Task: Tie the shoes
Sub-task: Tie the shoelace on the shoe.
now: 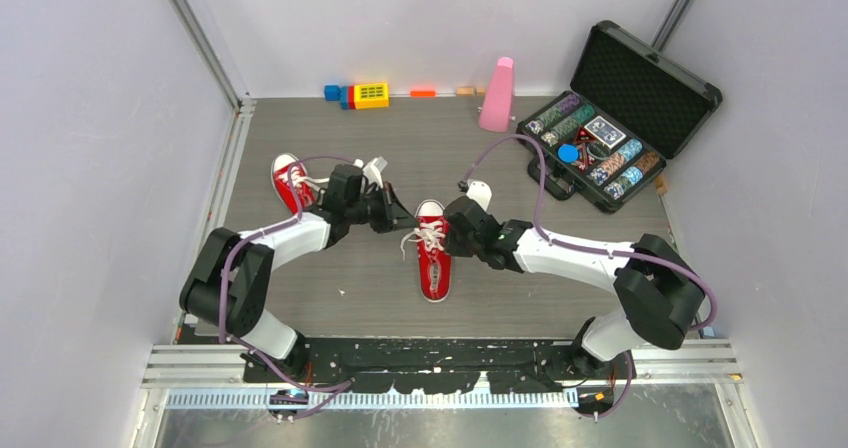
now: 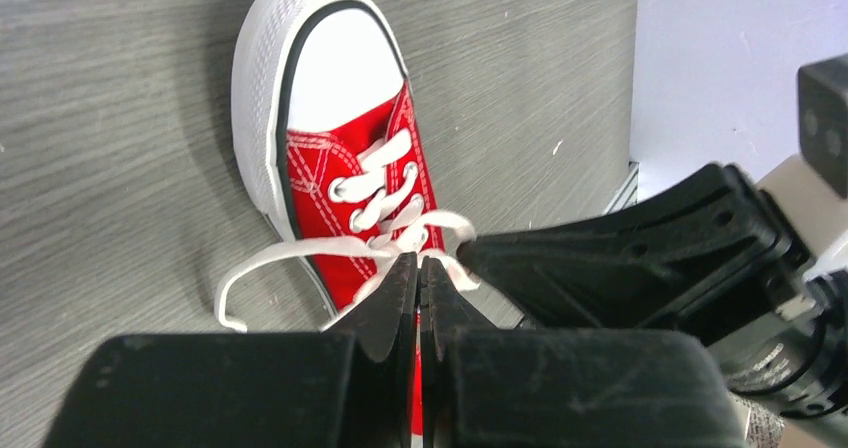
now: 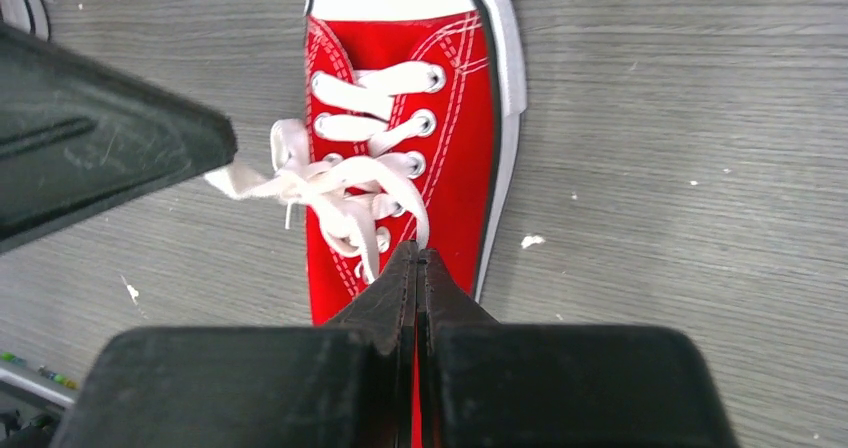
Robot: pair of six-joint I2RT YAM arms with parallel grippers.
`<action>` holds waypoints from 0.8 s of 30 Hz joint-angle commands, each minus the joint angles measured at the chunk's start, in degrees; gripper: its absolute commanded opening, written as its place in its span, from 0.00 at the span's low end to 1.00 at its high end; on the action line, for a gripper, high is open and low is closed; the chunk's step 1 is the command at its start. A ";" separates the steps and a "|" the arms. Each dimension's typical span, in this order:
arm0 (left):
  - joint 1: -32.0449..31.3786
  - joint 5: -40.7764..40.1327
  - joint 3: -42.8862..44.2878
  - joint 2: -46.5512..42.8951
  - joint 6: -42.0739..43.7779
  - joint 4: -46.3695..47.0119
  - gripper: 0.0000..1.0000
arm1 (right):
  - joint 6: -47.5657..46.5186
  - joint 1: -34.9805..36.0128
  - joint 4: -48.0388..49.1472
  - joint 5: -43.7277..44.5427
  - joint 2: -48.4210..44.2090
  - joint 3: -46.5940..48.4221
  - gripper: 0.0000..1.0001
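2 small red canvas low-top sneakers sit on the grey wood-grain worktop point(image 1: 340, 288). Both have white rubber soles and white laces point(image 3: 340, 183). The centre sneaker point(image 1: 434, 263) lies in the middle of the top view, between the 2 arms. Its white toe cap points toward the back wall, and white stitching runs beside its metal eyelets. Its laces are bunched loosely over the tongue, with 1 loose end trailing onto the worktop at its left. The second sneaker point(image 1: 288, 180) lies at the upper left, partly hidden behind the left arm.

The left claw point(image 2: 418, 268) is clenched, with a strand of the centre sneaker's laces running through its tips. The right claw point(image 3: 418, 258) is clenched too, its tips meeting the bottom of a lace loop. Whether it pinches that loop cannot be told.

At the upper right an open black case point(image 1: 690, 83) holds rows of poker chips point(image 1: 565, 118) and a deck of cards point(image 1: 603, 131). Near it stands a pink tapered object point(image 1: 497, 96). Coloured blocks point(image 1: 370, 95) line the back wall.
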 commanded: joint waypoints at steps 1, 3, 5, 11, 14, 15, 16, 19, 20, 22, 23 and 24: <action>-0.48 1.28 3.80 1.07 -0.39 1.08 0.00 | 1.93 1.33 2.14 3.28 -1.10 0.74 0.00; -0.64 1.35 4.43 1.62 -0.30 0.98 0.00 | 2.09 1.42 1.16 4.03 -1.31 0.49 0.00; -0.77 1.46 5.05 2.17 -0.16 0.88 0.00 | 1.93 1.44 -0.07 5.74 -2.12 -0.08 0.04; -0.87 1.87 6.28 2.88 0.50 0.04 0.00 | -1.31 1.44 -4.54 6.88 -4.11 0.00 0.23; -0.91 2.28 7.07 3.28 1.21 -0.88 0.00 | -3.07 1.44 -5.78 4.24 -4.13 0.61 0.34; -0.94 2.40 7.33 3.37 1.36 -1.18 0.00 | -3.82 1.44 -6.44 3.61 -3.98 1.23 0.36; -0.95 2.57 7.48 3.51 1.52 -1.37 0.00 | -5.06 1.37 -7.20 3.00 -3.88 2.05 0.37; -1.04 3.06 8.14 4.02 2.01 -1.87 0.00 | -9.39 1.08 -10.25 2.59 -3.59 5.32 0.39; -1.04 3.24 8.39 4.18 2.14 -2.12 0.00 | -10.51 0.70 -11.25 2.45 -3.55 6.55 0.39; -1.08 3.59 8.70 4.56 2.25 -2.35 0.00 | -13.25 -0.17 -12.25 0.95 -3.29 8.47 0.39; -1.11 3.72 8.93 4.71 2.33 -2.42 0.00 | -14.16 -0.62 -12.99 0.43 -2.97 9.77 0.39; -1.12 3.91 9.06 4.89 2.42 -2.58 0.00 | -15.17 -1.11 -13.68 -0.86 -2.46 10.64 0.40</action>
